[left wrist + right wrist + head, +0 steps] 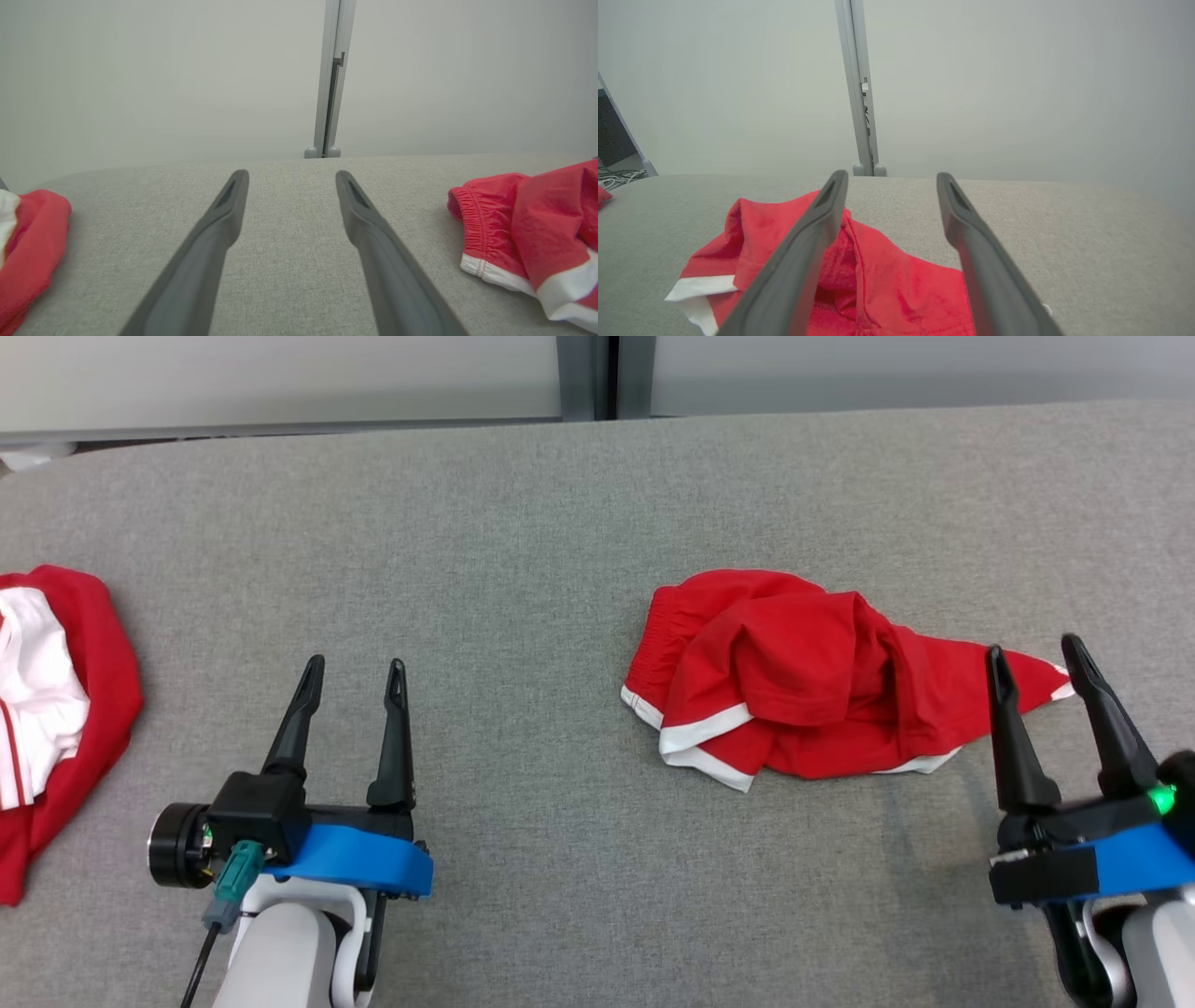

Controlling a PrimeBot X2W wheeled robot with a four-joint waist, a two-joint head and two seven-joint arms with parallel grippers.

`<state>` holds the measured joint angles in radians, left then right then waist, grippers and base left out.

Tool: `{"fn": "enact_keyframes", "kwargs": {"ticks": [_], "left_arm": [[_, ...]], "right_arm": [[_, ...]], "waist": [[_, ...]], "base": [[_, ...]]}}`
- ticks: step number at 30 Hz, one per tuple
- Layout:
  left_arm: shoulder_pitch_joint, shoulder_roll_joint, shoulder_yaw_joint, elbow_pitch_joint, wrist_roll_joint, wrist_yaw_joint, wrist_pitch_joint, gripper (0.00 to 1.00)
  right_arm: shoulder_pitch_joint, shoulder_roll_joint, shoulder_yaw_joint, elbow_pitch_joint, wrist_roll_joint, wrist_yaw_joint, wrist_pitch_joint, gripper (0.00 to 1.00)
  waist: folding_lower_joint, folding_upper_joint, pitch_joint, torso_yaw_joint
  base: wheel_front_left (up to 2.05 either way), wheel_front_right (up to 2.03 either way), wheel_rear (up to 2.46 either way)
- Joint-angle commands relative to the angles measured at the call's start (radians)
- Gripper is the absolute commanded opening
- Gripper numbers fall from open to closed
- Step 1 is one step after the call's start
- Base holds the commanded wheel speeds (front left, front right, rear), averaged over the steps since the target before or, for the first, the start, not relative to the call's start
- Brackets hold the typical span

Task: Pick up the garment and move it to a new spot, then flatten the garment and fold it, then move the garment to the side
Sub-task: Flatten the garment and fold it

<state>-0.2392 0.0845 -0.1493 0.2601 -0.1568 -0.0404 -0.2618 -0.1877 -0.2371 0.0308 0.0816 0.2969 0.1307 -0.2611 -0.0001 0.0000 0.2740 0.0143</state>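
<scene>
The garment (803, 681), red shorts with white hem trim, lies crumpled on the grey table right of centre. Its elastic waistband faces left in the left wrist view (523, 228). My right gripper (1032, 655) is open above the garment's pointed right corner, which shows below and between its fingers (887, 284), apart from them. My left gripper (358, 667) is open over bare table at the lower left, well left of the garment, with nothing between its fingers (292, 179).
A second red and white garment (56, 709) lies bunched at the table's left edge. The grey padded table (523, 551) ends at a pale wall with a vertical metal post (588, 373) behind it.
</scene>
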Motion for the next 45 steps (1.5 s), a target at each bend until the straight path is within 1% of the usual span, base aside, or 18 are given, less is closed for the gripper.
{"fn": "enact_keyframes", "kwargs": {"ticks": [1,4,10,17,22,25,29,31,32,34,35,36,37,41,45], "left_arm": [[0.016,0.006,0.006,-0.006,0.008,0.005,-0.005,1.00],[0.028,0.012,0.014,-0.012,0.009,0.006,-0.005,1.00],[0.044,0.016,0.019,-0.019,0.008,0.009,-0.005,1.00],[0.044,0.015,0.016,-0.023,0.008,0.009,-0.005,1.00],[0.026,0.011,0.010,-0.026,0.010,0.005,-0.005,1.00],[0.010,0.007,0.000,-0.026,0.009,0.002,-0.005,1.00],[-0.006,0.001,-0.005,-0.027,0.009,-0.001,-0.005,1.00],[-0.014,-0.002,-0.008,-0.027,0.010,-0.001,-0.005,1.00],[-0.019,-0.004,-0.010,-0.025,0.011,-0.001,-0.005,1.00],[-0.021,-0.006,-0.011,-0.021,0.012,0.000,-0.005,1.00],[-0.023,-0.007,-0.011,-0.020,0.012,0.000,-0.005,1.00],[-0.025,-0.008,-0.011,-0.019,0.013,0.000,-0.005,1.00],[-0.026,-0.009,-0.011,-0.017,0.013,-0.001,-0.005,1.00],[-0.024,-0.010,-0.009,-0.014,0.012,-0.001,-0.005,1.00],[-0.009,-0.009,0.001,-0.017,0.013,0.004,-0.005,1.00]], "right_arm": [[0.034,0.012,-0.019,-0.012,-0.012,0.000,0.008,1.00],[0.076,0.035,-0.049,-0.041,-0.028,0.000,0.022,1.00],[0.114,0.070,-0.065,-0.090,-0.052,0.000,0.054,1.00],[0.113,0.060,-0.059,-0.091,-0.050,0.000,0.067,1.00],[0.094,0.053,-0.009,-0.070,-0.048,0.000,0.098,1.00],[0.074,0.050,0.070,-0.031,-0.036,0.000,0.120,1.00],[0.020,0.054,0.159,0.047,-0.008,0.000,0.114,1.00],[-0.014,0.056,0.182,0.089,0.006,0.000,0.102,1.00],[-0.043,0.058,0.197,0.130,0.018,0.000,0.090,1.00],[-0.069,0.061,0.212,0.166,0.043,0.000,0.083,1.00],[-0.082,0.057,0.219,0.179,0.051,0.000,0.078,0.43],[-0.096,0.049,0.226,0.186,0.058,0.000,0.069,0.05],[-0.101,0.045,0.232,0.194,0.065,0.000,0.064,0.00],[-0.100,0.027,0.221,0.178,0.065,0.000,0.035,0.00],[-0.066,-0.004,0.182,0.101,0.055,0.000,0.018,0.00]], "waist": [[0.0001,0.0000,-0.012,-0.006],[0.0001,0.0000,-0.023,-0.010],[0.0001,0.0000,-0.033,-0.013],[0.0001,0.0000,-0.033,-0.010],[0.0001,0.0000,-0.019,0.000],[0.0001,0.0000,-0.001,0.014],[0.0001,0.0000,0.022,0.029],[0.0001,0.0000,0.033,0.035],[0.0001,0.0000,0.038,0.039],[0.0001,0.0000,0.041,0.042],[0.0001,0.0000,0.041,0.042],[0.0001,0.0000,0.042,0.042],[0.0001,0.0000,0.042,0.042],[0.0001,0.0000,0.038,0.039],[0.0001,0.0000,0.030,0.024]], "base": [[0.00,0.00,0.00],[0.00,0.00,0.00],[0.00,0.00,0.00],[0.00,0.00,0.00],[0.00,0.00,0.00],[0.00,0.00,0.00],[0.00,0.00,0.00],[0.00,0.00,0.00],[0.00,0.00,0.00],[0.00,0.00,0.00],[0.00,0.00,0.00],[0.00,0.00,0.00],[0.00,0.00,0.00],[0.00,0.00,0.00],[0.00,0.00,0.00]]}}
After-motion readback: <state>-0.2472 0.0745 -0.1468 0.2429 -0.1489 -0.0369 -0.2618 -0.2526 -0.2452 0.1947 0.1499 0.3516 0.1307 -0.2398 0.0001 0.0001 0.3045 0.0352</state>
